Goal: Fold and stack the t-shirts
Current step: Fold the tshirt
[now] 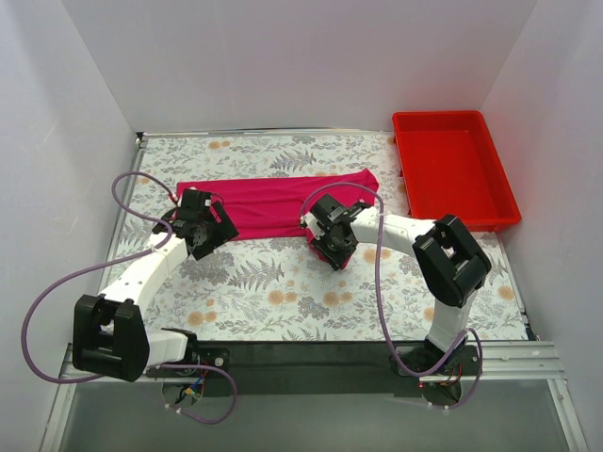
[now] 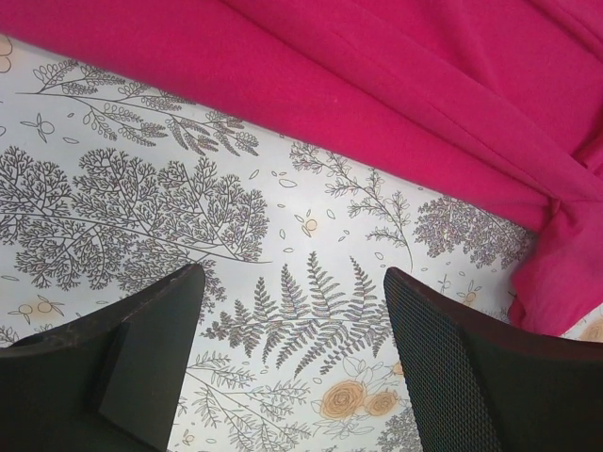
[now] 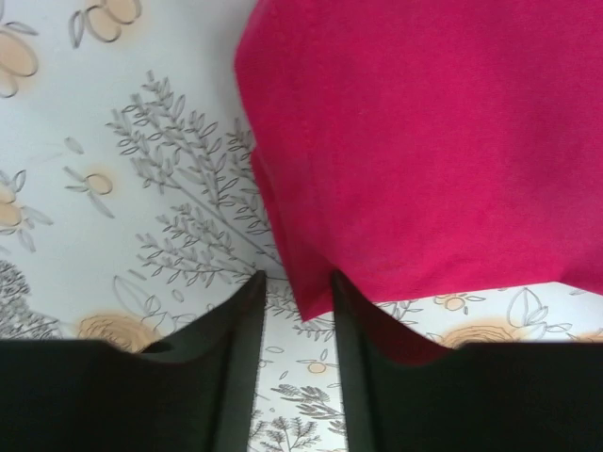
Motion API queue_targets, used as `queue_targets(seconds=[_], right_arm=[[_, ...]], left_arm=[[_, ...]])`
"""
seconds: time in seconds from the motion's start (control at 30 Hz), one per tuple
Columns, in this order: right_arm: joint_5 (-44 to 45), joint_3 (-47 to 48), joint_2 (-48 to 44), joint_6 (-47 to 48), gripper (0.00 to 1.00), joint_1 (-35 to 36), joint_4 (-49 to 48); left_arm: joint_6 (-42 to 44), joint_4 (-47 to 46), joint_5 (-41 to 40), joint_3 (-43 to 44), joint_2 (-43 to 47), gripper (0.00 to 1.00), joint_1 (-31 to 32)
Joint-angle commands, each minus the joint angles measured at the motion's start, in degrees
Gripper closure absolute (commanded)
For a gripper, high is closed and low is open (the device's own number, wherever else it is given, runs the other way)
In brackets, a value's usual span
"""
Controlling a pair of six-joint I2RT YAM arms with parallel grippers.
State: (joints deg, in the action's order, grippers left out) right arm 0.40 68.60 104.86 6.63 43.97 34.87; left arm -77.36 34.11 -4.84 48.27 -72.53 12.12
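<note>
A magenta-pink t-shirt [image 1: 283,202] lies folded into a long strip across the far part of the floral table. My left gripper [image 1: 209,229] sits at the strip's near left edge. In the left wrist view it [image 2: 294,311] is open wide over bare cloth, with the t-shirt [image 2: 396,94] just beyond the fingertips. My right gripper [image 1: 330,243] is at the strip's near edge, towards its right end. In the right wrist view it [image 3: 297,278] is open by a narrow gap, and a corner of the t-shirt [image 3: 424,141] hangs down between the fingertips.
An empty red plastic bin [image 1: 452,169] stands at the far right, beside the shirt's right end. The floral tablecloth [image 1: 283,292] covers the table, with white walls on three sides. Purple cables loop from both arms.
</note>
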Motion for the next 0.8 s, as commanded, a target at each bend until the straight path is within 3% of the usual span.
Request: queue_targets(seconds=[0.0, 0.13, 0.37, 0.77], right_arm=[[4.9, 0.1, 1.6, 1.3, 0.69, 1.3, -1.7], [9.9, 1.1, 1.8, 1.9, 0.99, 1.6, -1.7], [21.2, 11.4, 1.7, 5.3, 0.99, 0.6, -2.6], [24.5, 28.3, 11.5, 9.0, 0.99, -6.4, -7.9]], left_arm=[[-0.5, 0.3, 0.4, -0.8, 2.7, 0.29, 0.6], [-0.4, 0.6, 1.0, -1.2, 2.8, 0.29, 0.9], [1.1, 1.1, 1.3, -1.6, 2.7, 0.29, 1.2], [2.2, 2.4, 3.1, 0.7, -0.5, 0.29, 1.2]])
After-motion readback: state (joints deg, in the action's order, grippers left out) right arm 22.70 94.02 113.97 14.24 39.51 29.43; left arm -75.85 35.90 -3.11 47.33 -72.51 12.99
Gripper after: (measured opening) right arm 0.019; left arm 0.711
